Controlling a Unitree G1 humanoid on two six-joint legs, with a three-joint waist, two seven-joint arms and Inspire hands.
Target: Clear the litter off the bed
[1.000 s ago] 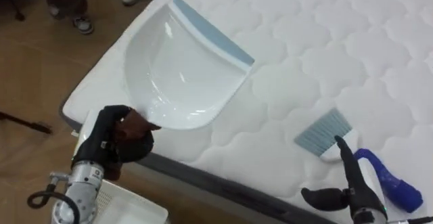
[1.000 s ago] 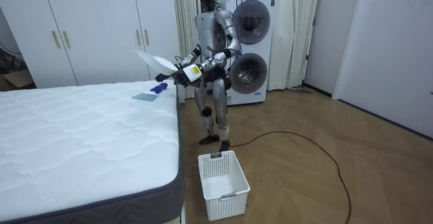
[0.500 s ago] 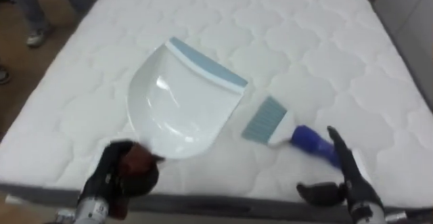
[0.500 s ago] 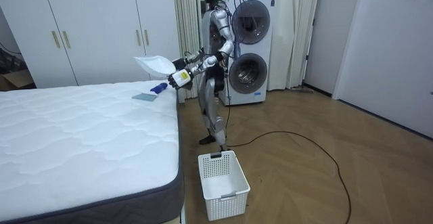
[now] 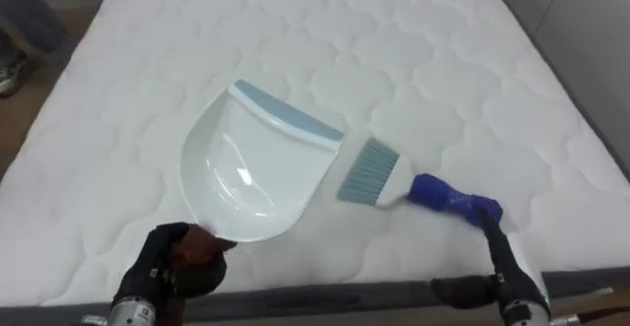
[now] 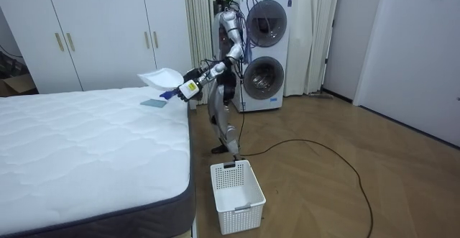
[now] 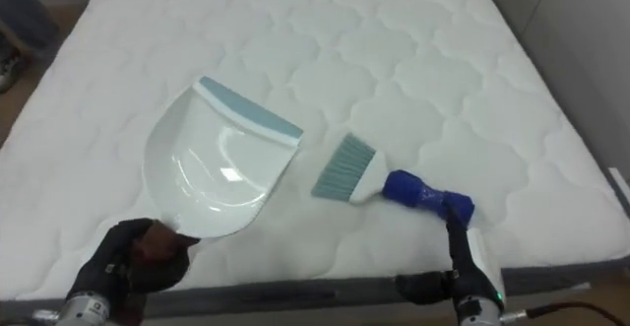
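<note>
While the robot stands at the bed's corner with the stacked washing machines (image 6: 264, 51) behind it, you have it leaning over the mattress (image 5: 443, 60) with both arms out in front. Your left hand (image 5: 177, 267) sits at about 7 o'clock in the left eye view, its fingers curled tight round the brown handle of the white dustpan (image 5: 251, 173). The room view shows the pan held up clear of the mattress. Its pale blue lip faces away from the robot, toward 1 o'clock, and the scoop looks bare.

The brush (image 5: 394, 180) lies flat on the mattress at 3 o'clock from the pan. Its pale blue bristles are just beside the right corner of the lip, and its dark blue handle runs off toward 4 o'clock.

Your right hand (image 5: 502, 287) comes in at 5 o'clock, near the mattress's dark front edge. It is spread and holds nothing, with one finger straight up toward 12 o'clock and the thumb out toward 9 o'clock. That fingertip reaches the end of the brush handle, but you cannot tell whether it touches it.

At 10 o'clock a person's leg (image 5: 28, 16) stands on the wooden floor beside the bed. In the room view a white basket (image 6: 237, 195) sits on the floor by the bed's near corner, and a white wardrobe (image 6: 93, 37) lines the wall beyond the bed.
</note>
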